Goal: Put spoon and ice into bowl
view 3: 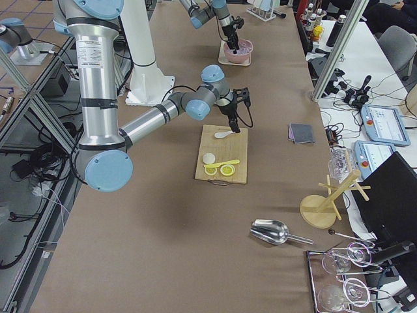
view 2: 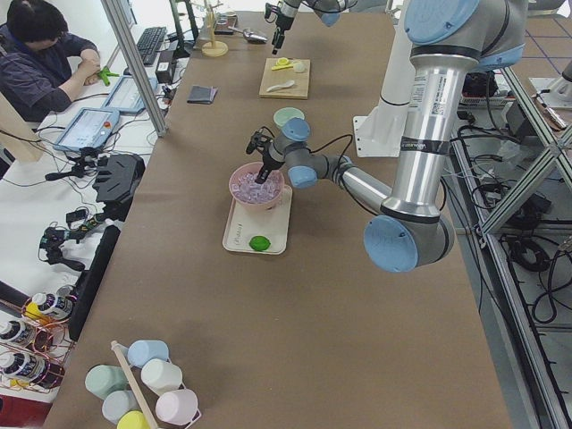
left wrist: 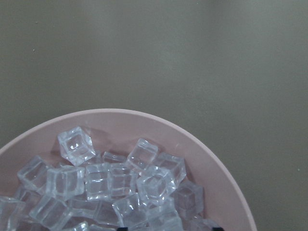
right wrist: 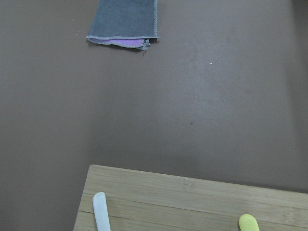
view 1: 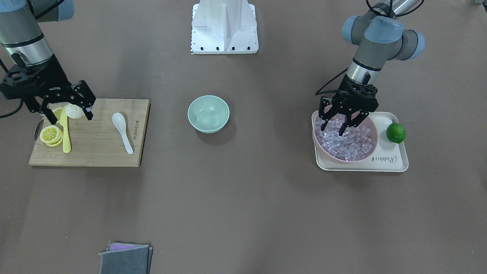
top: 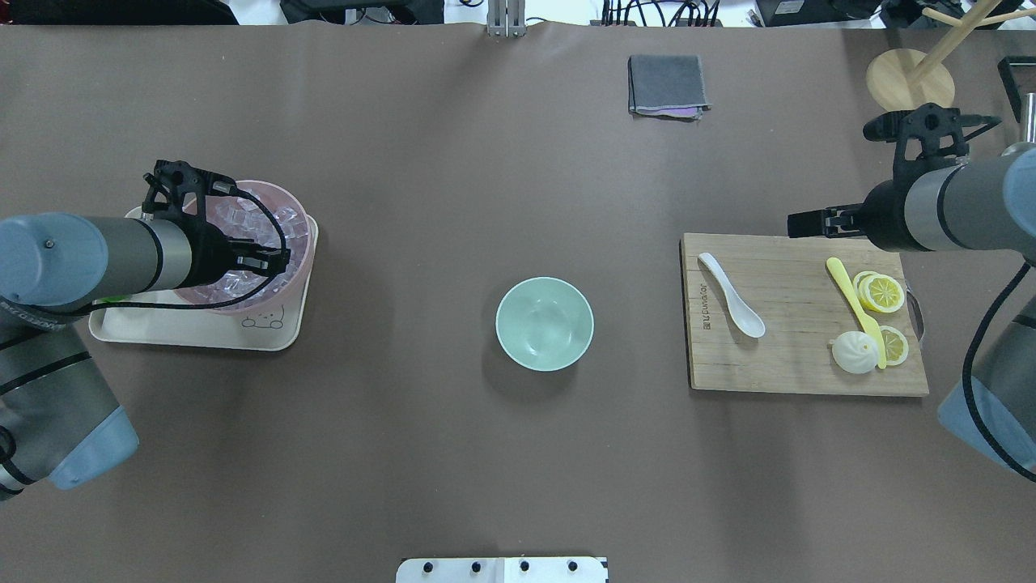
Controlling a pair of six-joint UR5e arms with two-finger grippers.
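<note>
Ice (view 1: 352, 146) heaped in pink bowl (view 1: 344, 161), directly beneath left end effector (view 1: 335, 127), fingers apart. Spoon (view 1: 122, 132) on board (view 1: 99, 152), handle pointing away from robot, between bowl (view 1: 208, 114) and right end effector (view 1: 69, 114), seemingly spread.

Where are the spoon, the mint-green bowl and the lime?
spoon (view 1: 124, 134): exterior front-facing view, middle of its handle.
bowl (view 1: 208, 113): exterior front-facing view, its bare inside.
lime (view 1: 395, 133): exterior front-facing view, its upper surface.
</note>
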